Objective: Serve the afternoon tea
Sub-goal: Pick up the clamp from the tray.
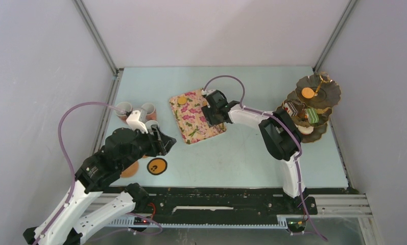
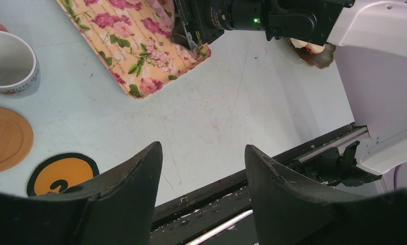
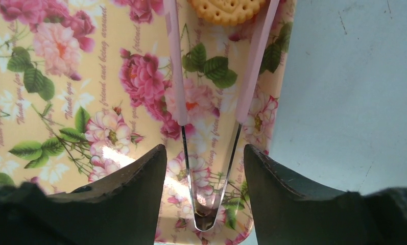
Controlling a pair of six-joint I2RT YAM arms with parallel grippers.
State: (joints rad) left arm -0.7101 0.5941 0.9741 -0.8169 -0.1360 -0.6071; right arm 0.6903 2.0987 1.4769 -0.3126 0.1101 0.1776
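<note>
The dark three-tier stand [image 1: 328, 95] stands at the far right and holds a biscuit [image 1: 307, 93] and several cakes. One biscuit [image 3: 226, 9] lies on the floral tray [image 1: 191, 127], between the tips of the pink tongs [image 3: 252, 66]. My right gripper [image 3: 202, 148] is open and hangs low over the tray, its fingers either side of the tongs' metal bend without touching. Two pink-orange mugs [image 1: 123, 108] stand at the far left. The grey mug [image 2: 9, 64] stands beside a wooden coaster [image 2: 4, 138] and an orange-and-black coaster [image 2: 61, 173]. My left gripper [image 2: 201, 148] is open and empty above the table.
The black rail [image 1: 216, 196] runs along the table's near edge. Walls close in on the left and right. The right arm [image 1: 278, 135] stretches from the near right across to the tray.
</note>
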